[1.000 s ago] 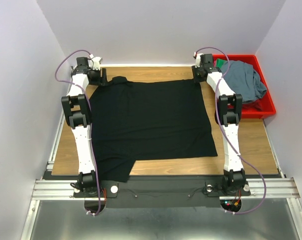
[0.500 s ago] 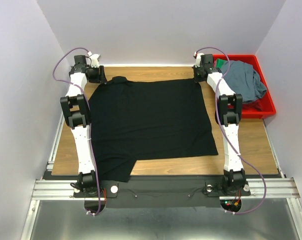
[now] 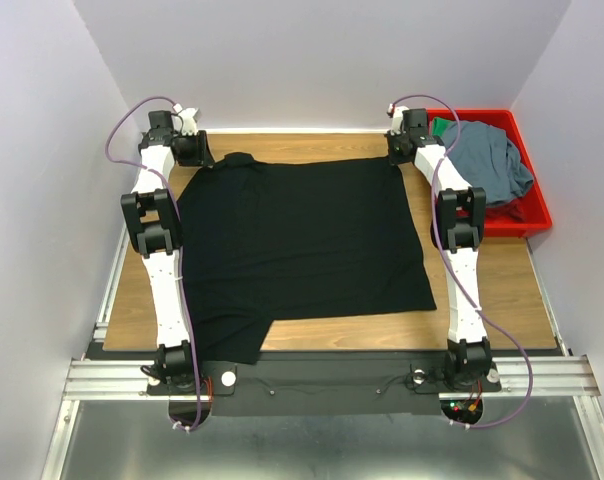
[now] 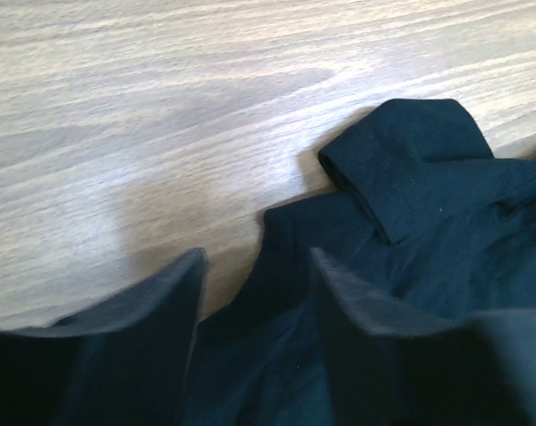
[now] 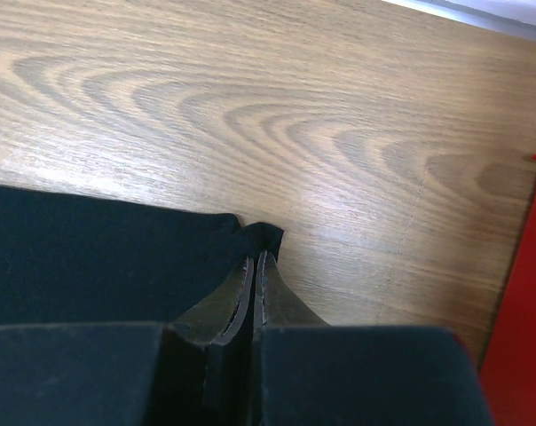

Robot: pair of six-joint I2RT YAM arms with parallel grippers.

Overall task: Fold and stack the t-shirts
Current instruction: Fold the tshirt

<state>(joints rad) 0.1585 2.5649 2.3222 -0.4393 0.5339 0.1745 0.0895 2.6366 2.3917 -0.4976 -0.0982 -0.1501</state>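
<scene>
A soft black cloth t-shirt (image 3: pixel 302 240) lies flat on the wooden table (image 3: pixel 507 285). The right hand (image 5: pixel 255 262) pinches its corner; the left hand (image 4: pixel 255 266) is open.

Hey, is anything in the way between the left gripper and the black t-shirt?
Nothing visible. The left gripper has its fingers open right over the black t-shirt at its edge, beside the folded-over sleeve, with only bare table around.

The large black cloth t-shirt (image 3: pixel 302 240) is lying between the left pincer (image 3: pixel 200 152) and right pincer (image 3: pixel 395 150); the red plastic bin (image 3: pixel 534 215), holding a slate grey-blue t-shirt (image 3: pixel 492 160), is sitting right of both.
</scene>
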